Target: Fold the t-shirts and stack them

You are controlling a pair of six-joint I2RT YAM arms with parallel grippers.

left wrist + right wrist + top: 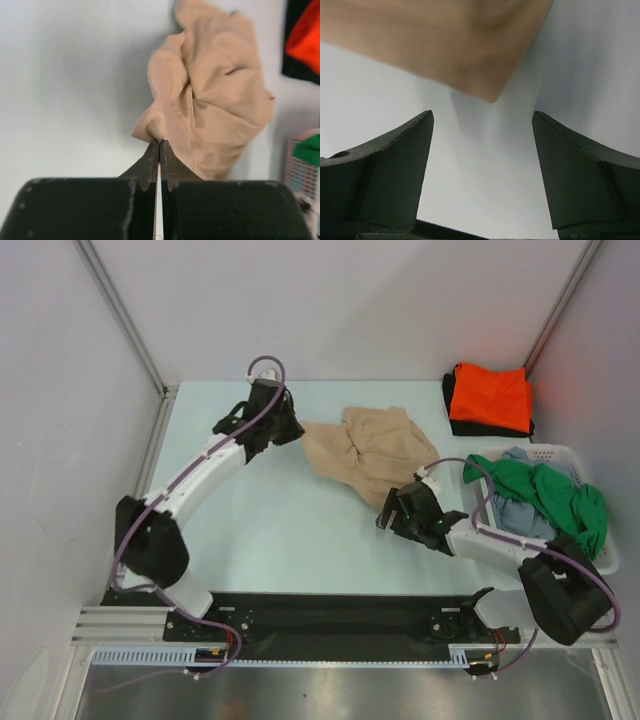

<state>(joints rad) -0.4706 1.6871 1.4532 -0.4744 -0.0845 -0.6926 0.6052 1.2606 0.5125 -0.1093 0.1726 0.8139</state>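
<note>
The tan t-shirt (365, 452) lies crumpled on the table's middle back. My left gripper (292, 428) is shut on its left edge; the left wrist view shows the closed tips (159, 142) pinching the tan t-shirt (210, 100). My right gripper (386, 512) is open and empty just short of the shirt's near corner, which shows in the right wrist view (490, 92) above the fingers (405, 165). The orange t-shirt (490, 396) lies folded on the black one (452, 418) at the back right. The green t-shirt (550, 495) and grey-blue t-shirt (515, 515) lie in the basket.
The white laundry basket (604, 555) stands at the right edge beside my right arm. White walls with metal posts close in the table on the left, back and right.
</note>
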